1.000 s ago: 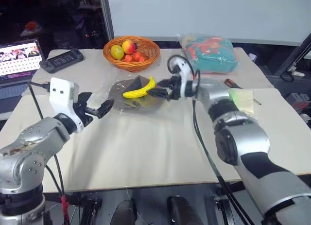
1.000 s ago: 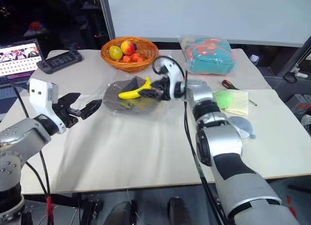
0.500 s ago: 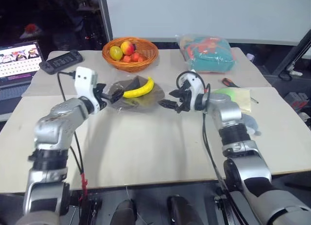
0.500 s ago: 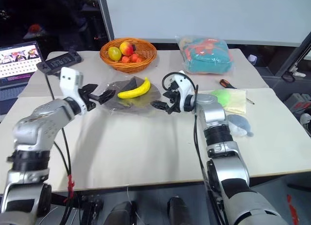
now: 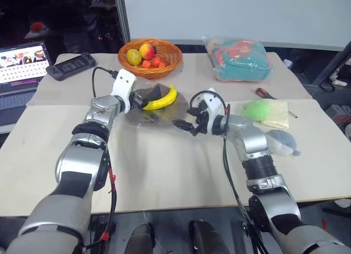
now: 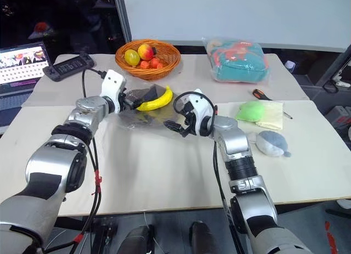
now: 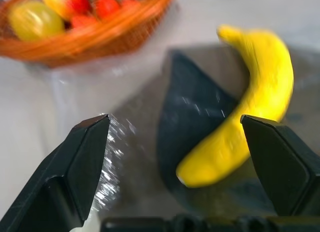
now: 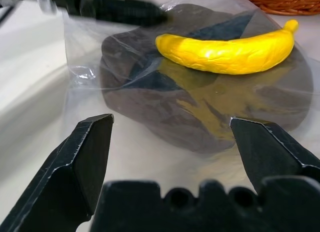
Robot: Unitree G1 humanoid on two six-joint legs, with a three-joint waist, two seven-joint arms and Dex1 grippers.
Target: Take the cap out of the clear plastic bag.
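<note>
Cap (image 8: 200, 117) sits inside the clear plastic bag (image 8: 85, 76), flat on the table (image 5: 164, 171), just in front of the fruit basket (image 5: 149, 59). A banana (image 5: 160, 99) lies on top of the bag, across the cap's far side.

My left claw (image 6: 130, 102) is at the bag's left edge — fingers spread wide, nothing between them. In the left wrist view the bag's crinkled edge and the cap's dark lining sit between the two fingers (image 7: 75, 172), but I can't tell whether they touch the plastic.

My right claw (image 5: 186, 124) is at the bag's near right edge, also spread, holding nothing. The right wrist view looks across the cap toward the left claw on the far side; its fingertips (image 8: 85, 157) are short of the cap.

Rest of the table: puffy bag with teal and orange contents (image 5: 239, 58) at far right, screwdriver (image 5: 262, 92), green soft lump (image 5: 259, 109) on a yellow cloth (image 5: 277, 118), grey plush (image 5: 281, 141) — all well apart from the cap. Laptop (image 5: 21, 62) and black controller (image 5: 70, 66) at far left.
</note>
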